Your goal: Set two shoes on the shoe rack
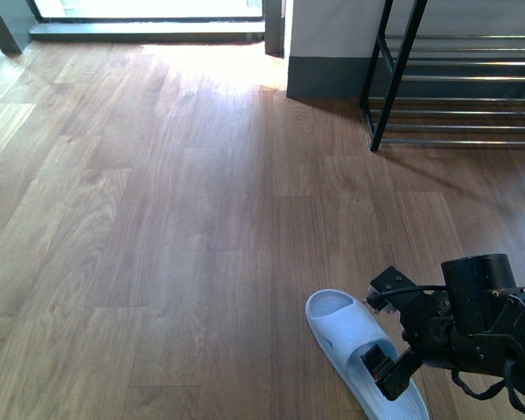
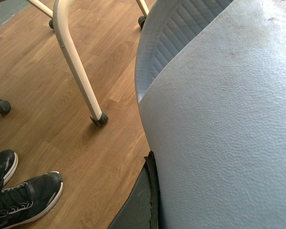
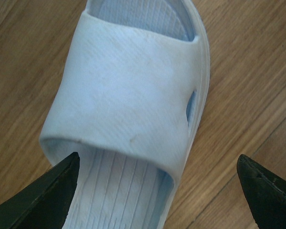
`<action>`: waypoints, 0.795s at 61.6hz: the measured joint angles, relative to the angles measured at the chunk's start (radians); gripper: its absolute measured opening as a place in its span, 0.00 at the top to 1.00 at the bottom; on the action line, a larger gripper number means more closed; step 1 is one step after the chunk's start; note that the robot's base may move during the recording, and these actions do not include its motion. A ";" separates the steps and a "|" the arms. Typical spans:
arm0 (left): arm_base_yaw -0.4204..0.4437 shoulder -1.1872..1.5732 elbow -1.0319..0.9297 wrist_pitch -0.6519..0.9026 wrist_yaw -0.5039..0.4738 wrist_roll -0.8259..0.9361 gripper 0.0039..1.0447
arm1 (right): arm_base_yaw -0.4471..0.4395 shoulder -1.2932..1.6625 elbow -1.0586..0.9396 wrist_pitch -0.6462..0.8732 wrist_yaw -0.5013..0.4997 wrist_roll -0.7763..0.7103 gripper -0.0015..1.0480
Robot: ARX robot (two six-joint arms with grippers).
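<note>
The two shoes here are light blue slippers. One slipper point(image 1: 354, 346) lies flat on the wood floor at the lower right of the front view. My right gripper point(image 1: 387, 369) hovers over its middle. In the right wrist view it point(image 3: 158, 160) is open, its fingers straddling the slipper point(image 3: 128, 95) without touching it. The other slipper point(image 2: 219, 119) fills the left wrist view, and my left gripper point(image 2: 155, 164) is shut on it, with one dark finger point(image 2: 140, 202) showing against its side. The shoe rack point(image 1: 455, 79), a black frame with silver bars, stands at the far right by the wall.
Two black sneakers point(image 2: 24, 198) with white soles lie on the floor in the left wrist view. White tubular legs on casters point(image 2: 78, 71) stand near them. A grey wall base point(image 1: 328, 74) sits left of the rack, with a bright doorway point(image 1: 149, 13) at the back.
</note>
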 joint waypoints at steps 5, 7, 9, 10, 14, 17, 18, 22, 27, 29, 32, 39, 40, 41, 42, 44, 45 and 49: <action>0.000 0.000 0.000 0.000 0.000 0.000 0.99 | 0.006 0.014 0.020 0.003 0.005 0.001 0.10; 0.000 0.000 0.000 0.000 0.000 0.000 0.99 | 0.007 0.021 0.030 0.003 0.006 0.000 0.12; 0.000 0.000 0.000 0.000 0.000 0.000 0.99 | 0.008 0.025 0.035 0.004 0.010 0.000 0.12; 0.000 0.000 0.000 0.000 0.000 0.000 0.99 | 0.008 0.029 0.040 0.004 0.019 0.000 0.14; 0.000 0.000 0.000 0.000 0.000 0.000 0.99 | 0.008 0.039 0.052 -0.001 0.028 -0.002 0.23; 0.000 0.000 0.000 0.000 0.000 0.000 0.99 | 0.010 0.042 0.048 0.017 0.050 -0.006 0.33; 0.000 0.000 0.000 0.000 0.000 0.000 0.99 | 0.011 0.042 0.044 0.023 0.053 -0.006 0.37; 0.000 0.000 0.000 0.000 0.000 0.000 0.99 | 0.015 0.042 0.023 0.043 0.053 -0.005 0.48; 0.000 0.000 0.000 0.000 0.000 0.000 0.99 | 0.019 0.042 0.015 0.048 0.047 -0.004 0.58; 0.000 0.000 0.000 0.000 0.000 0.000 0.99 | 0.019 0.043 0.015 0.048 0.047 -0.004 0.62; 0.000 0.000 0.000 0.000 0.000 0.000 0.99 | 0.019 0.045 0.015 0.050 0.050 -0.005 0.68; 0.000 0.000 0.000 0.000 0.000 0.000 0.99 | 0.018 0.045 0.019 0.052 0.053 -0.004 0.83; 0.000 0.000 0.000 0.000 0.000 0.000 0.99 | 0.018 0.045 0.019 0.053 0.054 -0.004 0.85; 0.000 0.000 0.000 0.000 0.000 0.000 0.99 | 0.018 0.045 0.019 0.055 0.055 -0.004 0.87; 0.000 0.000 0.000 0.000 0.000 0.000 0.99 | 0.018 0.045 0.019 0.055 0.056 -0.005 0.88; 0.000 0.000 0.000 0.000 0.000 0.000 0.99 | 0.018 0.045 0.019 0.055 0.059 -0.005 0.93; 0.000 0.000 0.000 0.000 0.000 0.000 0.99 | 0.018 0.046 0.020 0.055 0.060 -0.005 0.95; 0.000 0.000 0.000 0.000 0.000 0.000 0.99 | 0.019 0.046 0.020 0.060 0.067 -0.003 0.98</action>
